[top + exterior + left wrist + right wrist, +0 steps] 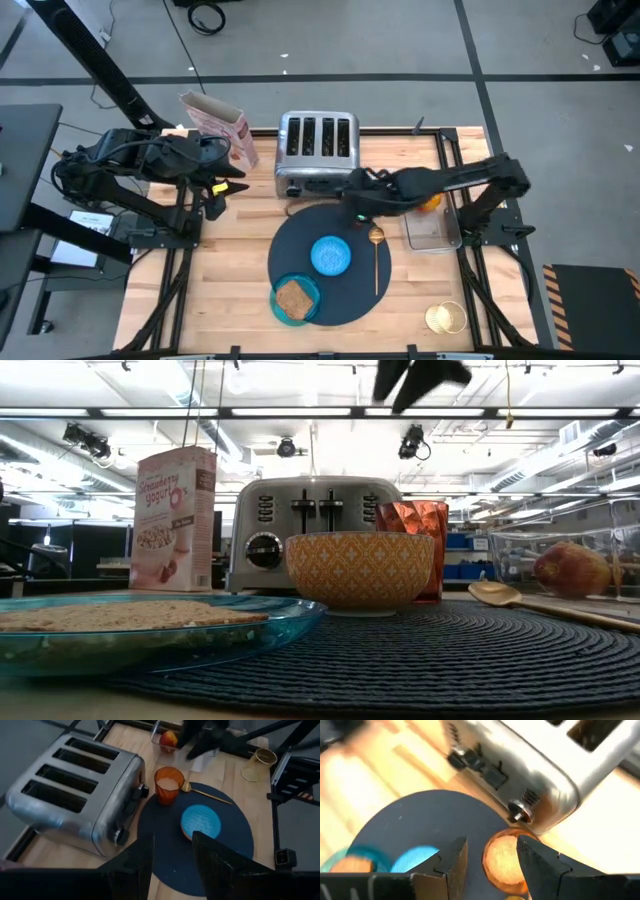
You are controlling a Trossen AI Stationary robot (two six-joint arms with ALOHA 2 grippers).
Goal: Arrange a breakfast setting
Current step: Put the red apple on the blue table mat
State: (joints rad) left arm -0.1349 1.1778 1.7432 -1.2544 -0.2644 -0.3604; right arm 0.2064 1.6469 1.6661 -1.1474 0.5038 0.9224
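Observation:
The dark navy mat point(298, 240) lies at the table's middle. On it rest the blue bowl point(331, 254), the gold spoon point(377, 256), the teal plate point(311, 293) with the toast slice point(292, 297), and the copper cup point(167, 785), upright at the mat's far edge. My right gripper point(490, 862) is open and hangs above the cup point(504, 860), clear of it, as the low view point(418, 378) shows. The red-orange fruit point(169, 739) lies in a clear tray. My left gripper point(172, 857) is open and empty, near the table's left edge point(214, 190).
The chrome toaster point(318, 150) stands just behind the mat, close to the cup. The pink cereal box point(216, 125) stands at the far left. The clear tray point(432, 228) sits right of the mat. A gold mesh holder point(446, 318) stands at the near right.

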